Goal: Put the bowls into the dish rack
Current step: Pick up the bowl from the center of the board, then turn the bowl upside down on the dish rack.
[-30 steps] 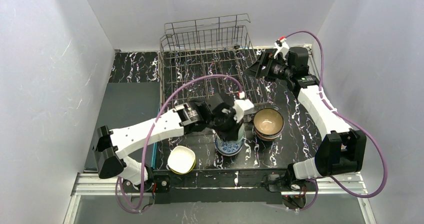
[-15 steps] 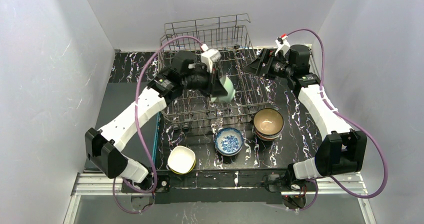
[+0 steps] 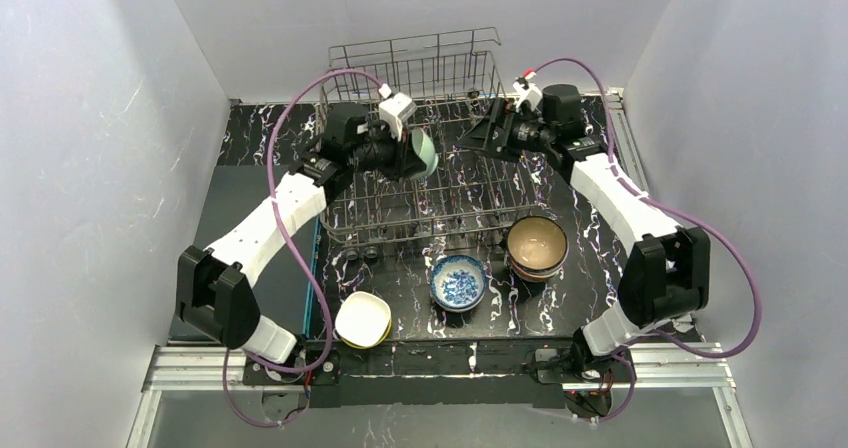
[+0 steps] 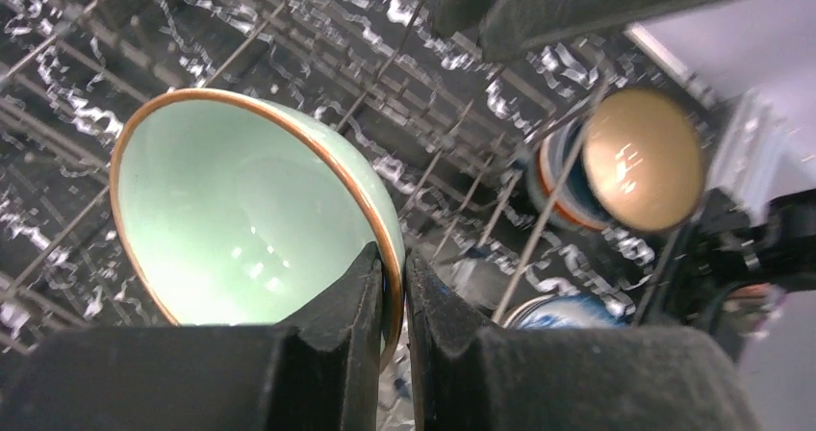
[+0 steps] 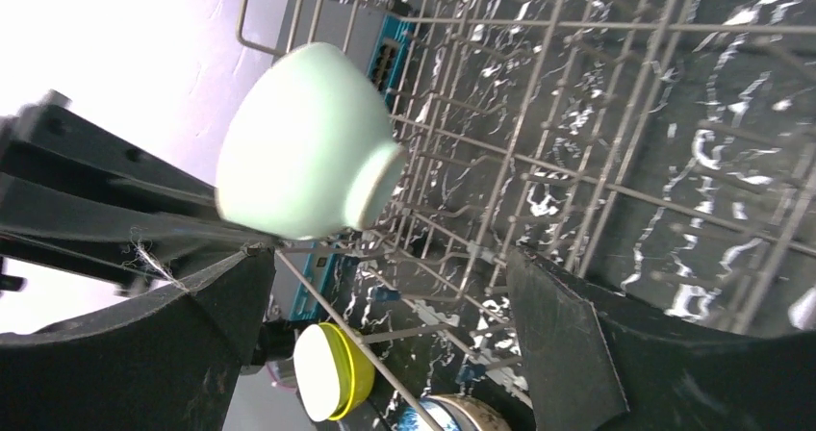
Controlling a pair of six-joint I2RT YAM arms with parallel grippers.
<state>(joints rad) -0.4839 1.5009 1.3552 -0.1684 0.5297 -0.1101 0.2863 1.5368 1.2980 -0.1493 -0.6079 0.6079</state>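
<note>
My left gripper (image 3: 408,152) is shut on the rim of a mint bowl (image 3: 425,153), held on its side above the middle of the dish rack (image 3: 420,234). In the left wrist view the fingers (image 4: 358,287) pinch the brown-edged rim of this bowl (image 4: 241,210). My right gripper (image 3: 480,134) stands open just right of it, over the rack, with the mint bowl (image 5: 298,147) ahead of its jaws (image 5: 390,258). On the table in front of the rack sit a blue-patterned bowl (image 3: 458,282), a tan-lined bowl stack (image 3: 537,247) and a yellow-green bowl (image 3: 362,319).
The rack has a tall wire back wall (image 3: 420,63) and upright tines over its floor (image 5: 577,85). A grey mat (image 3: 250,208) lies left of it. White walls close in the sides and back. The arm bases stand at the near edge.
My left arm has lifted the mint bowl off the blue-patterned bowl and carried it over the middle of the rack. The right gripper has swung left toward it, still open.
</note>
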